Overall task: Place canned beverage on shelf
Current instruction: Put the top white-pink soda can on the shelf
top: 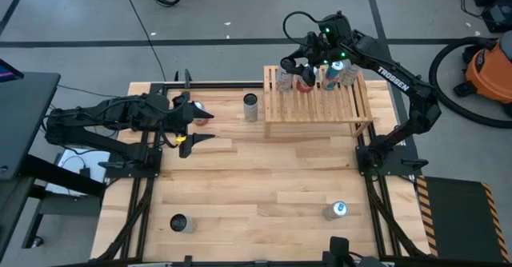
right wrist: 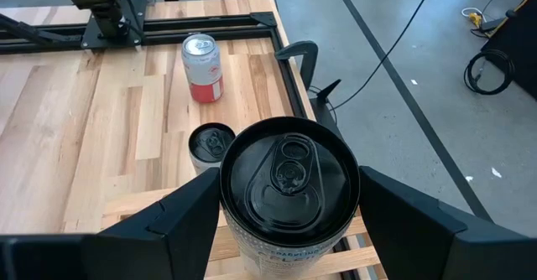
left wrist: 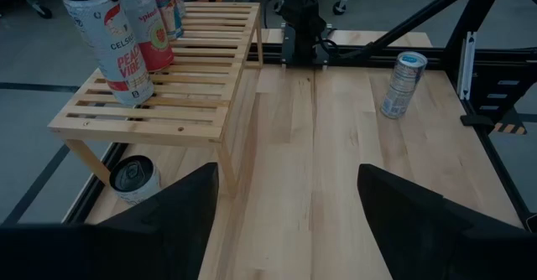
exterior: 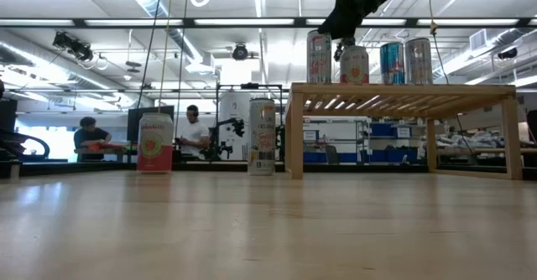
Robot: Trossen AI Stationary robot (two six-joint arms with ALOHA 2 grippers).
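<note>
The light-wood slatted shelf (top: 320, 107) stands at the table's far right; it also shows in the low view (exterior: 403, 91). A tall white can with a black top (right wrist: 289, 179) stands upright on its base on the slats at the shelf's far left corner (exterior: 319, 58). My right gripper (right wrist: 290, 175) is open over that corner (top: 304, 65), with one finger on either side of the can's upper part. My left gripper (left wrist: 288, 175) is open and empty at the table's left (top: 196, 127).
Three more cans stand along the shelf's far edge: red-labelled (exterior: 354, 64), blue (exterior: 392, 62) and silver (exterior: 418, 60). On the table are a silver can (top: 251, 107) left of the shelf, a pink can (exterior: 155, 142) by my left gripper, and cans at front left (top: 181, 223) and front right (top: 336, 211).
</note>
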